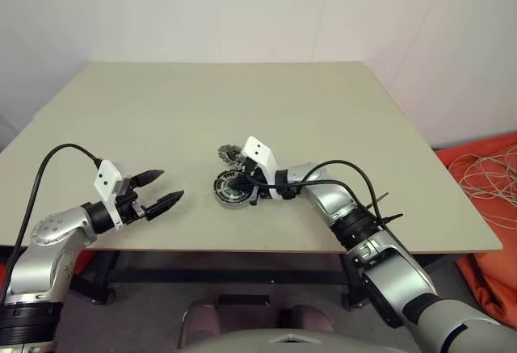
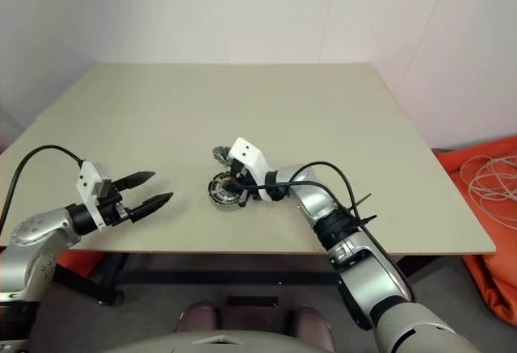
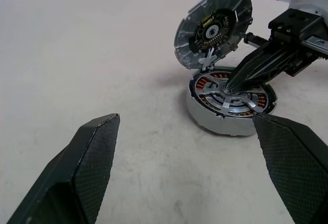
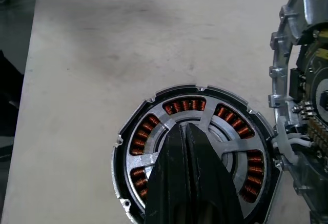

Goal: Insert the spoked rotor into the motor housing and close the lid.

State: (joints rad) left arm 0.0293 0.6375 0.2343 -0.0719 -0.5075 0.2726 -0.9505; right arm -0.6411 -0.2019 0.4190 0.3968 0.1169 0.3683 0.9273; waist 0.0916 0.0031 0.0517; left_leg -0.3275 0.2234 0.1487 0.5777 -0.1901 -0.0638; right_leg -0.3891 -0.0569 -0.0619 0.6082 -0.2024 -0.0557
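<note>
The motor housing (image 4: 124,155), a round cup with copper windings, lies near the table's front middle. The spoked rotor (image 4: 209,117) sits flat inside it, silver spokes over the windings. The lid (image 3: 214,26) stands tilted up at the housing's far edge, its dark segmented face toward the cup. My right gripper (image 4: 187,130) is shut, and its joined tips rest on the rotor's centre; what lies under the tips is hidden. My left gripper (image 1: 171,185) hovers open and empty to the left of the housing, pointing toward it.
The beige table (image 1: 242,102) has its front edge close to the housing. An orange cloth with a coil of pale cable (image 1: 485,179) lies on the floor at the right. A white wall stands behind the table.
</note>
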